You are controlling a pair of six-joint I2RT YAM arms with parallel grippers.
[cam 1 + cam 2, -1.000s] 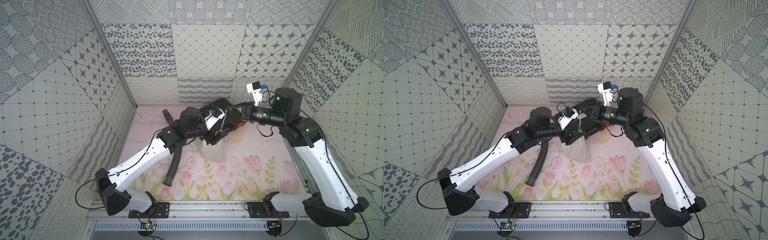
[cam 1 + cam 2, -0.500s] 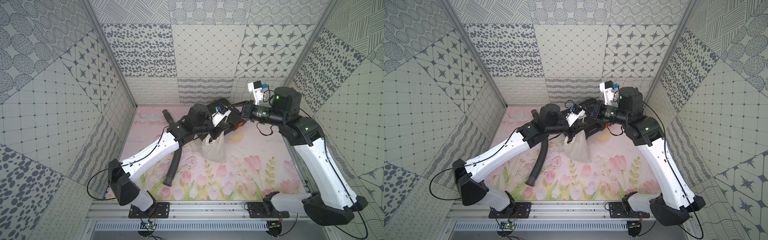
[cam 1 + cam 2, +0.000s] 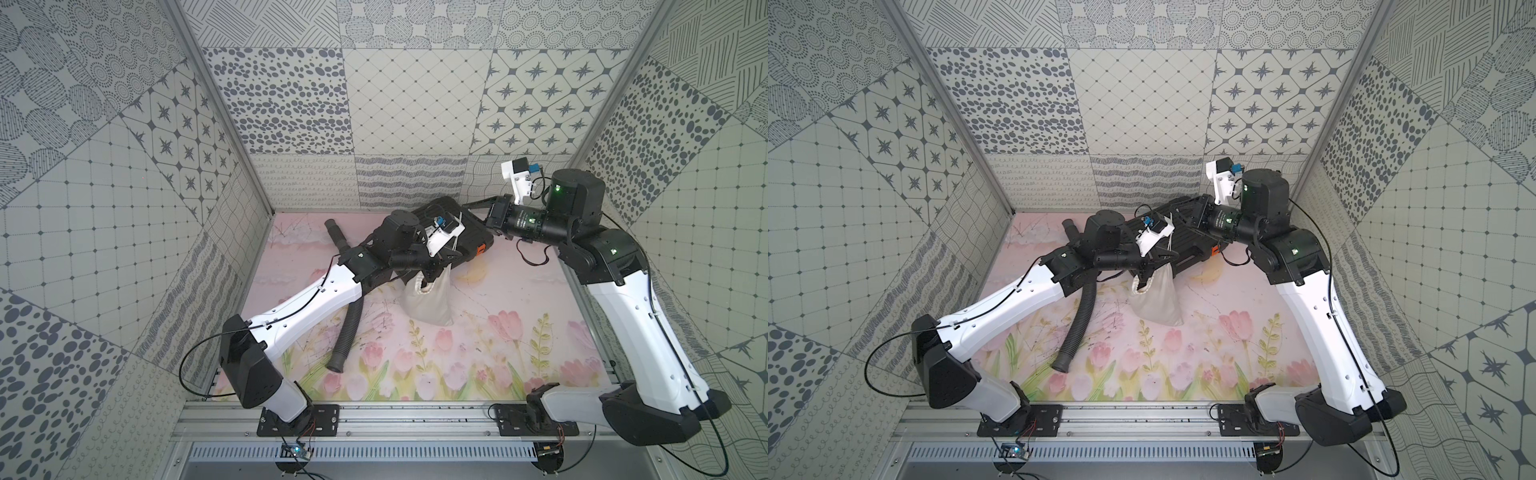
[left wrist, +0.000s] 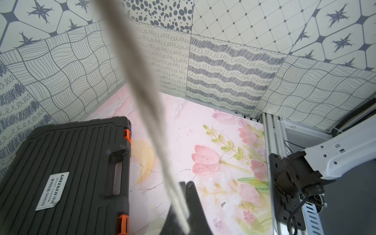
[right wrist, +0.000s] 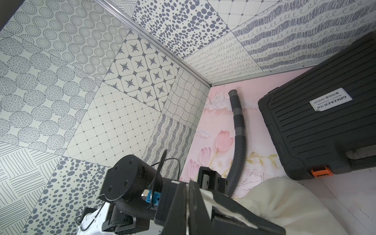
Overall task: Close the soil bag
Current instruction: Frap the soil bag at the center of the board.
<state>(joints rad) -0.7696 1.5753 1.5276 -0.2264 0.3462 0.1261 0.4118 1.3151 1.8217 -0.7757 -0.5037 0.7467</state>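
Note:
The off-white soil bag [image 3: 428, 301] stands on the floral mat in both top views, its gathered mouth up and its near corner pulled into a peak. My left gripper [image 3: 434, 269] is shut at that mouth. In the left wrist view its fingertips [image 4: 186, 183] meet and the pale cord [image 4: 142, 81] runs out past them, blurred. Whether they pinch cloth or cord I cannot tell. My right gripper [image 3: 469, 206] hangs above the black case. It is shut [image 5: 188, 182] on the cord, a white sliver showing between its jaws. The bag [image 5: 284, 203] bulges just beyond.
A black ribbed tool case [image 3: 473, 239] with orange latches lies behind the bag by the back wall. A black corrugated hose [image 3: 347, 332] runs under the left arm toward the front. Patterned walls close in three sides; a metal rail [image 3: 415, 419] runs along the front.
The left arm has reached in to the bag's mouth and its jaws have gone from open to shut there. The right gripper has kept its hold on the cord, drawing back slightly.

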